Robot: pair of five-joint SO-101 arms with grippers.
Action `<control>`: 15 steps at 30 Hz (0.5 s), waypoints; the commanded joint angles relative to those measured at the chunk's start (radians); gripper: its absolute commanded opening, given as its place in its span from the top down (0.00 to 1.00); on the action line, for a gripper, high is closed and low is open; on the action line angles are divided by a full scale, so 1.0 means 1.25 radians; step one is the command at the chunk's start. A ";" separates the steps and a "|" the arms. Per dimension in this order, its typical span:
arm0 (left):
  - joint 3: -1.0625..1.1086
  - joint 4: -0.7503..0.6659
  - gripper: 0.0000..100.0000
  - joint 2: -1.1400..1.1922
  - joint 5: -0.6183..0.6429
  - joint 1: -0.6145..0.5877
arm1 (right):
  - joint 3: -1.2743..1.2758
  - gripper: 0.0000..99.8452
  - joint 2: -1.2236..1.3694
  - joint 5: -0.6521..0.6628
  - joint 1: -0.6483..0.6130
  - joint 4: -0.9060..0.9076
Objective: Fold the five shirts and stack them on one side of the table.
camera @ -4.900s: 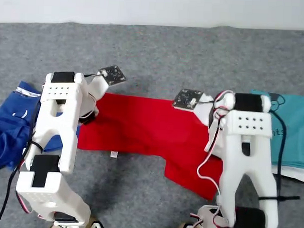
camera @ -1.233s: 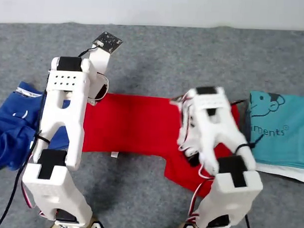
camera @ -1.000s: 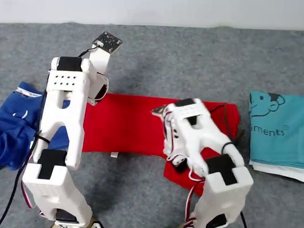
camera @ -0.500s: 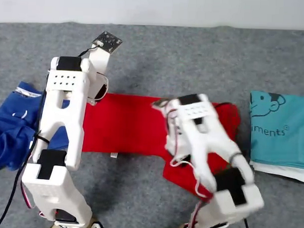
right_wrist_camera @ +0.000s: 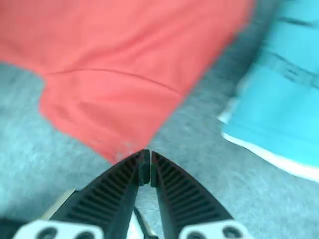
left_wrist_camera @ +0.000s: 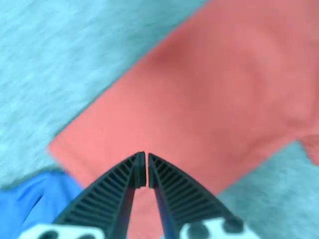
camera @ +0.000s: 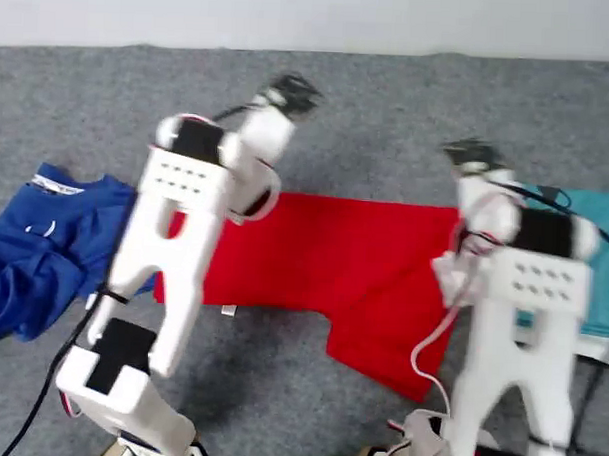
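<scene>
From the high view, the red shirt [camera: 334, 254] lies folded in half lengthwise in the middle of the grey table [camera: 389, 111], one sleeve sticking out toward the near edge. It looks like the one being worked on. A crumpled blue shirt [camera: 38, 254] waits at one end. At the other, a folded teal shirt [camera: 608, 289] lies on a white garment [camera: 598, 348], probably the start of the stack. The left arm [camera: 174, 243] hangs over the red shirt's far corner next to the blue one, and the right arm [camera: 522, 296] stands between the red shirt and the teal one.

In the left wrist view, the left gripper [left_wrist_camera: 142, 172] has its fingers pressed together with nothing between them, above red cloth near that corner.

The right wrist view shows what the arm's body hides from above. The right gripper [right_wrist_camera: 145, 167] is likewise clenched and empty, just off the sleeve's tip. From here the white layer can be seen sticking out beyond the teal one's edge.
</scene>
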 commanded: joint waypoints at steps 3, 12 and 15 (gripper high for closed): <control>-0.028 0.058 0.90 0.037 0.004 0.179 | -0.034 0.98 -0.106 0.114 0.209 0.034; -0.025 0.079 0.81 0.095 0.010 0.431 | -0.033 0.98 -0.141 0.275 0.553 0.034; -0.026 0.072 0.77 0.123 0.055 0.486 | -0.033 0.98 -0.141 0.328 0.646 0.034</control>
